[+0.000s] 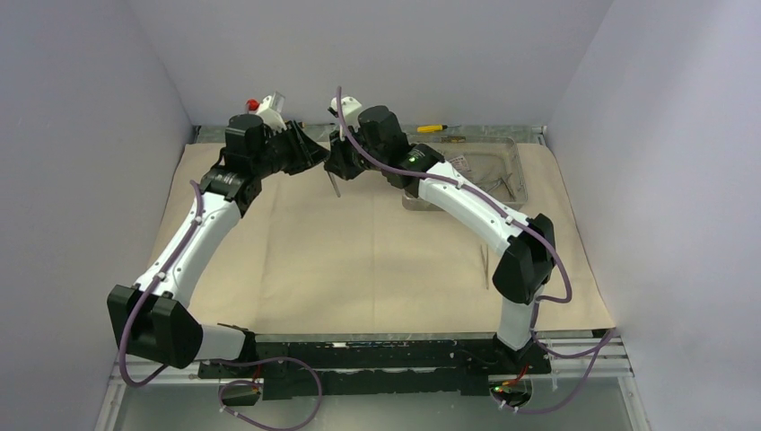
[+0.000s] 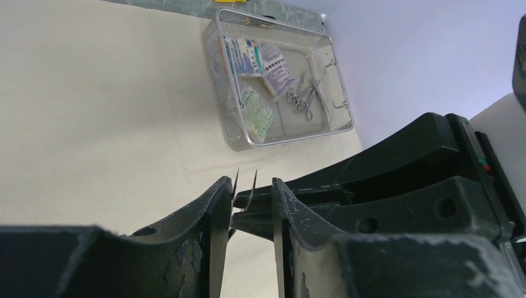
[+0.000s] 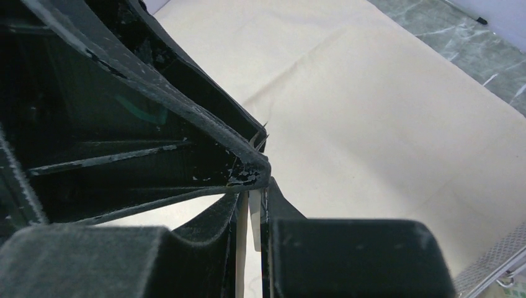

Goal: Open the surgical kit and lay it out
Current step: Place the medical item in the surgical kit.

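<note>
Left of the tray (image 1: 523, 180), the tweezers (image 3: 254, 217) are being pinched by the nearly closed right gripper (image 1: 339, 166), with the half-parted left gripper (image 2: 251, 184) bracketing their tips, so a drop is being risked by early release.

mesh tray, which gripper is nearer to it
Right. The right gripper sits a little left of the mesh tray; the left gripper faces it from farther left.

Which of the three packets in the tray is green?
The green packet, alone at the tray's near end, left wrist view; the blue-striped packet and purple packet lie together farther back.
</note>
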Controlling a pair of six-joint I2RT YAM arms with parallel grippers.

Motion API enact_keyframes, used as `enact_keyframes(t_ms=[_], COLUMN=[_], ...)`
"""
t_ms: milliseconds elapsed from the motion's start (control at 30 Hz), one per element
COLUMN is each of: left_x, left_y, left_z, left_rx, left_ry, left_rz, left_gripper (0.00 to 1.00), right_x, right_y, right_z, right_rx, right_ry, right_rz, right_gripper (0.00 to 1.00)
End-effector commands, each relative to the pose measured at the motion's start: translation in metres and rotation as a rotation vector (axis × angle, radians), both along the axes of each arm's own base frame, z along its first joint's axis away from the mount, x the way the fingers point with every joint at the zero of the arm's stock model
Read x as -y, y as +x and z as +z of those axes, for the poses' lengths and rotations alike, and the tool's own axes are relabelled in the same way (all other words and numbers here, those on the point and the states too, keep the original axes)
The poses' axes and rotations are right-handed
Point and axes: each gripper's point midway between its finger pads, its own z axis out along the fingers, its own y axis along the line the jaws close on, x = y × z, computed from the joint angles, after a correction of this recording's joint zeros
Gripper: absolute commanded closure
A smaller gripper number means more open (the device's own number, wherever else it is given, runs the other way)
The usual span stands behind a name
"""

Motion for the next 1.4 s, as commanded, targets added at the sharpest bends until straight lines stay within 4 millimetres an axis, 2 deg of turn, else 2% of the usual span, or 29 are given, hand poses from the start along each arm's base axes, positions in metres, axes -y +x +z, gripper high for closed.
enact_keyframes(t_ms=[0,167,267,300,333,400,467,500,533,600,700,767,867,967,1100,1367], left_x=[0.015,0.016,0.016,0.016,0.015,0.014,0.016,0.018,0.019,0.025,0.034,0.039,0.045,0.049,0.053,0.054], left_y=[-0.012,-0.014,-0.016,-0.017,-0.017,-0.019,-0.022,-0.025,-0.028,-0.039,-0.060,-0.076,-0.099,-0.115,-0.128,-0.138], left_z=[0.008,0.007,0.010,0.010,0.011,0.016,0.023,0.028,0.034,0.043,0.062,0.075,0.094,0.110,0.128,0.135], left_rx=[-0.006,-0.013,0.005,0.008,0.019,0.049,0.089,0.111,0.139,0.189,0.270,0.321,0.376,0.407,0.438,0.447], left_ry=[0.005,0.020,0.027,0.030,0.038,0.060,0.082,0.093,0.101,0.110,0.096,0.076,0.029,-0.031,-0.093,-0.130], left_rz=[-0.107,-0.130,-0.140,-0.144,-0.146,-0.160,-0.201,-0.231,-0.262,-0.347,-0.476,-0.563,-0.677,-0.758,-0.824,-0.887], left_gripper=[0.69,0.80,0.98,1.00,1.00,1.00,1.00,1.00,1.00,1.00,1.00,1.00,1.00,1.00,1.00,1.00], right_x=[-0.007,-0.006,-0.004,-0.003,-0.001,0.005,0.015,0.021,0.028,0.041,0.062,0.070,0.071,0.068,0.065,0.062], right_y=[-0.012,-0.015,-0.016,-0.016,-0.014,-0.013,-0.016,-0.018,-0.023,-0.035,-0.053,-0.065,-0.091,-0.106,-0.114,-0.127], right_z=[0.061,0.065,0.067,0.068,0.067,0.064,0.065,0.065,0.069,0.078,0.087,0.096,0.108,0.111,0.108,0.116], right_rx=[0.086,0.081,0.078,0.077,0.069,0.060,0.066,0.071,0.086,0.108,0.096,0.078,0.054,0.032,0.020,0.023], right_ry=[0.155,0.170,0.175,0.176,0.171,0.148,0.131,0.126,0.133,0.167,0.243,0.303,0.370,0.396,0.417,0.451], right_rz=[0.043,0.048,0.041,0.031,0.015,-0.017,-0.040,-0.044,-0.040,-0.009,0.051,0.107,0.237,0.309,0.346,0.418], right_gripper=[1.00,1.00,1.00,1.00,0.94,0.60,0.37,0.19,0.07,0.03,0.03,0.07,0.17,0.23,0.25,0.56])
